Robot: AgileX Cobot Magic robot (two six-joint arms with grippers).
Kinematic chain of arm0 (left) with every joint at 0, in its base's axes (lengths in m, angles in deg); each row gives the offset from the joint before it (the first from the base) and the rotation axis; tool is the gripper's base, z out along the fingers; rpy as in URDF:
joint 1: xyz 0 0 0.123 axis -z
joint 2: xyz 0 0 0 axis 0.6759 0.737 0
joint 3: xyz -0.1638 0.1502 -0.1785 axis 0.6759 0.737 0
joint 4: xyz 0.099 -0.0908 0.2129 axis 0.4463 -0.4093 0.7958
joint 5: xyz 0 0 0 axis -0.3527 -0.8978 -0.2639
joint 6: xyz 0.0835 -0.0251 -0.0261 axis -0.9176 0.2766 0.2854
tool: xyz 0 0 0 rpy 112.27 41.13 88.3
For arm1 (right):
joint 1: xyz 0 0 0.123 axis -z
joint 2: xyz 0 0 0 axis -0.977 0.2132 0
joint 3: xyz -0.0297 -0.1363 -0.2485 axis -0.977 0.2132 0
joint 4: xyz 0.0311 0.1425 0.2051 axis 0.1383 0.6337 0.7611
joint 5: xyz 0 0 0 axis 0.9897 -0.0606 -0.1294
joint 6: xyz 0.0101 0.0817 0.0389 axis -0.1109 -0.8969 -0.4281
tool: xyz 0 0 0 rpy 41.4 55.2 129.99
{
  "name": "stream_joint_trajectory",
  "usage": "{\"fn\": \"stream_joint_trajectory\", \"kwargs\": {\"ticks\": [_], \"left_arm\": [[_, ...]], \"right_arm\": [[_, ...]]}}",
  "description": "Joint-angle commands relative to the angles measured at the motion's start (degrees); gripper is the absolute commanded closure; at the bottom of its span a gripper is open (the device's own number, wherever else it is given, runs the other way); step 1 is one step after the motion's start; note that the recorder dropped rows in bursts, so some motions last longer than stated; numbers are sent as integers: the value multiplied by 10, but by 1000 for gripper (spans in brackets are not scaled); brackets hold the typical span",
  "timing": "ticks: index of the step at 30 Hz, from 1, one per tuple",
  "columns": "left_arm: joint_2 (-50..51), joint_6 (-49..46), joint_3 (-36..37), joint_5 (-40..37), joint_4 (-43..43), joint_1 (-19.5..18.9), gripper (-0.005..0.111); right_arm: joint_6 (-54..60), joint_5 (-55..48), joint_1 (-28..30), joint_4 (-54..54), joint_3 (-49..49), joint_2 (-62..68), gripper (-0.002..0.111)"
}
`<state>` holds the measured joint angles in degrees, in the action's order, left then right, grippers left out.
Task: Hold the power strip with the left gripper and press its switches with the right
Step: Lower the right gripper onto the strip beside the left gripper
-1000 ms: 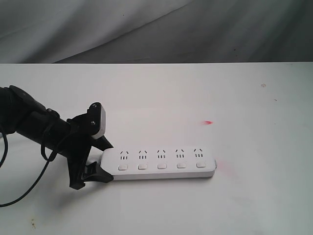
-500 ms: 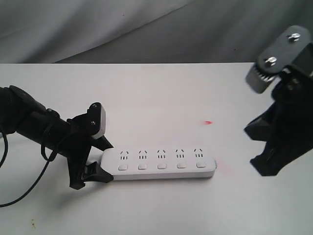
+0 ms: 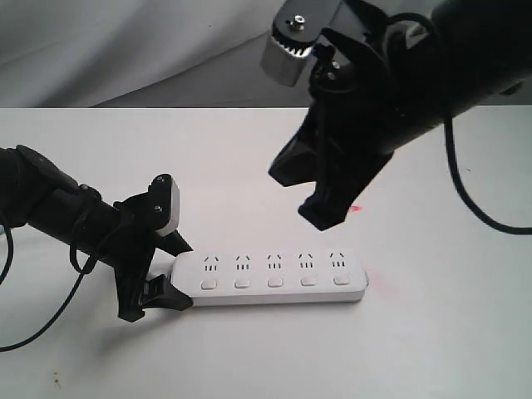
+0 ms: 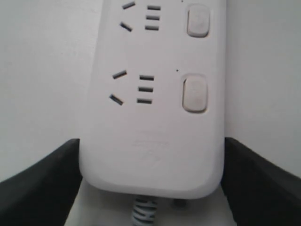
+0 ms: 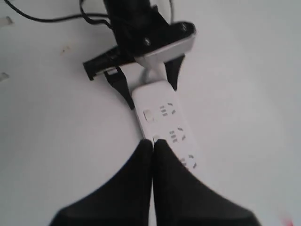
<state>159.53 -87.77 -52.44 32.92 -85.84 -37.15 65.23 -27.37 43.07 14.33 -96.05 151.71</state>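
Strip [image 3: 270, 279] clamped; right gripper [image 5: 153, 142] hovers.

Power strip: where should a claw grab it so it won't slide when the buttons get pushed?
Grip the power strip at the end where its cable comes out, squeezing across the narrow width and coming in steeply downward from that end. The long sides there are straight, and the switches stay uncovered. The left gripper holds it just so.
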Motion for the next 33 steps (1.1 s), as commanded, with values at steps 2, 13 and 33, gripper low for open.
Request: {"fn": "stream_joint_trajectory", "kwargs": {"ticks": [2, 13, 33], "left_arm": [[0, -5, 1, -4, 1, -1, 39], [0, -4, 1, -4, 1, -1, 39], [0, -5, 1, -4, 1, -1, 39]], "right_arm": [[129, 16, -2, 66, -6, 59, 108], [188, 84, -3, 123, -6, 196, 108], [237, 149, -28, 166, -6, 252, 54]]}}
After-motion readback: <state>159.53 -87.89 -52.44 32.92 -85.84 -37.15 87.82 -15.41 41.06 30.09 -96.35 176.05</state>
